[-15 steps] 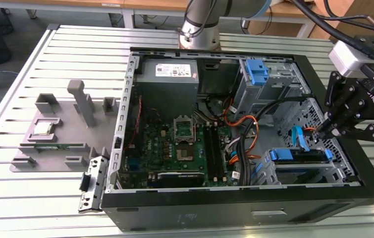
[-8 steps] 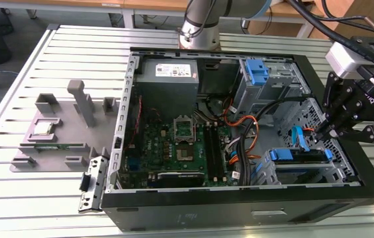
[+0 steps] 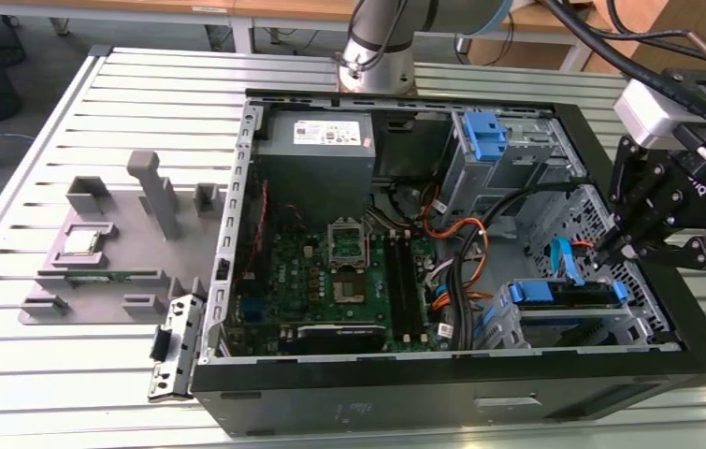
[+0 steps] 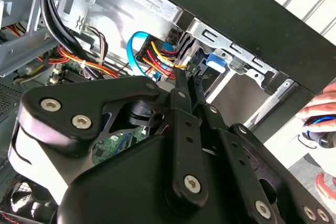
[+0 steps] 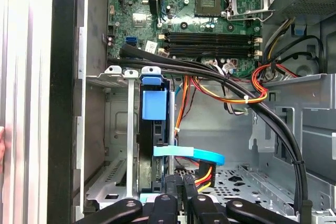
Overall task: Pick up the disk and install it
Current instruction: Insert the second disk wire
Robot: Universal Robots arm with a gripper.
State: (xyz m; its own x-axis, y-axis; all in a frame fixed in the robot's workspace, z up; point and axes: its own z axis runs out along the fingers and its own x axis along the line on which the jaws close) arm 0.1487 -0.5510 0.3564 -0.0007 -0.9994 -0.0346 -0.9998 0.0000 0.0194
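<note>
gripper: the gripper (image 3: 627, 245) hangs over the case's drive cage on the exterior view's right, tips pointing down toward the cables. In the second wrist view the two black fingers (image 4: 181, 90) run side by side, pressed together with barely a sliver between them and most likely something thin pinched.

disk: the disk (image 3: 561, 294) already sits in the cage (image 3: 602, 323) at the near corner of the case, standing on edge in its slot with the blue frame on top. In the first wrist view the disk (image 5: 153, 129) shows as a dark slab with a blue tab, tucked between the cage's metal rails. The gripper is near it but not touching it.

cables: a light blue cable (image 5: 189, 154) crosses just beside the disk, with red and yellow wires (image 5: 205, 174) bunched next to it. Thick black cables (image 5: 210, 72) run across above.

case: black tower (image 3: 453, 393) lying on its side, open, with the green board (image 3: 327, 281) showing and a grey box (image 3: 318, 140) at the far end. An upright blue latch (image 3: 483, 136) sits in the far bay.

tabletop: slatted metal tabletop (image 3: 65, 355), with a grey holder (image 3: 116, 243) on the exterior view's left, well apart from the case.

hand: a person's hand (image 4: 321, 114) shows at the edge of the second wrist view, outside the case.
</note>
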